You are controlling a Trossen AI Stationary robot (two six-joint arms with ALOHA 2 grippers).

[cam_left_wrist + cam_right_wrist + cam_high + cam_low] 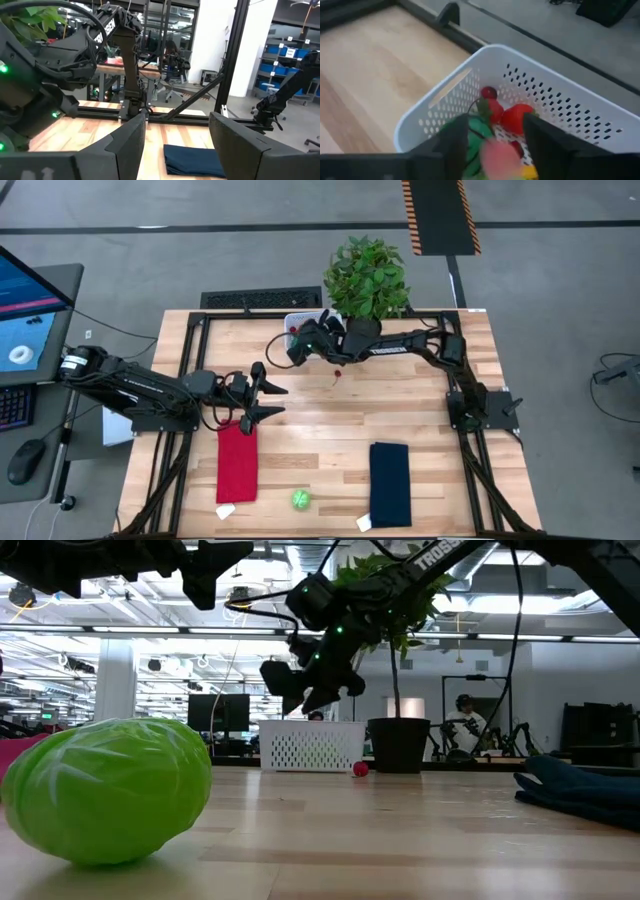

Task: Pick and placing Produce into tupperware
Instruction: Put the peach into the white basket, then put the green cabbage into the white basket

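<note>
The white perforated basket (pixel 296 321) (pixel 312 745) stands at the table's far edge beside the potted plant. In the right wrist view the basket (pixel 560 105) holds red pieces (pixel 512 116) and a green piece (pixel 477 136). My right gripper (pixel 296 345) (pixel 308 690) (pixel 495 142) hovers open over the basket, with a blurred pink piece (pixel 499 156) between its fingers. A small red piece (pixel 338 372) (pixel 360 769) lies on the wood near the basket. A green cabbage ball (pixel 300 499) (pixel 105 790) rests near the table's near edge. My left gripper (pixel 272 401) (pixel 177 145) is open above the table, left of centre. My right gripper points down into the basket from above. The pink piece shows blurred in the gap between the two fingers, over the produce in the basket. Whether the fingers touch it, I cannot tell.
A red cloth (pixel 237 463) lies under and near the left gripper, a dark blue cloth (pixel 390 483) (pixel 580 790) on the near right. The leafy plant (pixel 367 275) in its black pot (pixel 398 745) stands right of the basket. Bare wood lies between the cloths and the basket.
</note>
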